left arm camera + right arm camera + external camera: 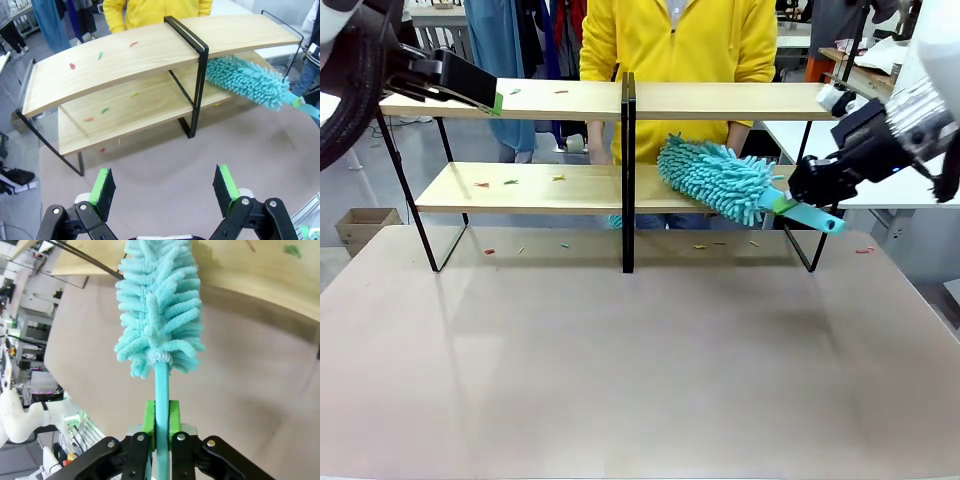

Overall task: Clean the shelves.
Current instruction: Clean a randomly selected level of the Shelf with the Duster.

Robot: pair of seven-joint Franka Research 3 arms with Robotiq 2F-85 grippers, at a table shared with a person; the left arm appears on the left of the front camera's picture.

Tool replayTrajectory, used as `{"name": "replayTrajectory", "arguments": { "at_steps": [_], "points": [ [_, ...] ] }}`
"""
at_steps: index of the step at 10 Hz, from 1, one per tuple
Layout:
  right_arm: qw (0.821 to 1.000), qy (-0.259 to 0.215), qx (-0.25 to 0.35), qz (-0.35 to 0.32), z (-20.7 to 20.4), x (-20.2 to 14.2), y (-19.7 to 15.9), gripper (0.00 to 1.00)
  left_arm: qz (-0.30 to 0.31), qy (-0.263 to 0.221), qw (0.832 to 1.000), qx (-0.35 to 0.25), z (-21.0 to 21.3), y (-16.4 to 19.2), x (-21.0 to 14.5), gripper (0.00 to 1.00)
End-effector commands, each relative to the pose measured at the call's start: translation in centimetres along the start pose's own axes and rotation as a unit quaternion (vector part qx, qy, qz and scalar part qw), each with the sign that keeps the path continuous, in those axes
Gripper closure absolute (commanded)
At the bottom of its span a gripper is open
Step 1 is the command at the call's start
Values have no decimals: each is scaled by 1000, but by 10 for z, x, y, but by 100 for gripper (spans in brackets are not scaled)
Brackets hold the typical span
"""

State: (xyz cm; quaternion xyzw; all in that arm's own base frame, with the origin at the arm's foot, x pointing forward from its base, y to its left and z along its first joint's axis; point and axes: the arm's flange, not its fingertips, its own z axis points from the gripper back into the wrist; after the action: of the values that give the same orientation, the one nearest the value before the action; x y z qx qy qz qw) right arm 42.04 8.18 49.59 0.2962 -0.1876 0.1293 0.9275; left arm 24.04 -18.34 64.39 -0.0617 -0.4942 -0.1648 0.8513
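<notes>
The shelves [570,100] stand across the far side of the table, two light wooden tiers on black frames. Small coloured scraps [510,183] lie on both boards. A teal fluffy duster [715,178] rests its head on the right part of the lower board. My right gripper [810,188] is shut on the duster's handle [161,390], with the duster head [157,305] pointing toward the shelf board [260,275]. My left gripper [492,98] hovers at the left end of the top board. In its wrist view the left gripper [164,185] is open and empty above the table, facing the shelves [125,60] and the duster [245,80].
A person in a yellow top [680,40] stands right behind the shelves. More scraps [700,246] lie on the brown tabletop [640,360] under the rack. A cardboard box [365,225] sits on the floor at left, and a white table [890,195] stands at right.
</notes>
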Motion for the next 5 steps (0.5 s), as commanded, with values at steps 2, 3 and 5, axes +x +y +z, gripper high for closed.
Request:
{"name": "replayTrajectory", "arguments": {
  "at_steps": [2, 3, 5],
  "points": [
    [999, -15, -31, -22, -17, 11, -11, 100, 1, -1, 1000, 2, 1, 1, -2, 0],
    [998, -7, -48, -43, -17, 9, -11, 100, 1, -1, 1000, 2, 1, 1, -2, 0],
    [981, -29, -119, -151, -3, 1, -3, 100, 1, -1, 1000, 2, 1, 1, -2, 0]
  ]
}}
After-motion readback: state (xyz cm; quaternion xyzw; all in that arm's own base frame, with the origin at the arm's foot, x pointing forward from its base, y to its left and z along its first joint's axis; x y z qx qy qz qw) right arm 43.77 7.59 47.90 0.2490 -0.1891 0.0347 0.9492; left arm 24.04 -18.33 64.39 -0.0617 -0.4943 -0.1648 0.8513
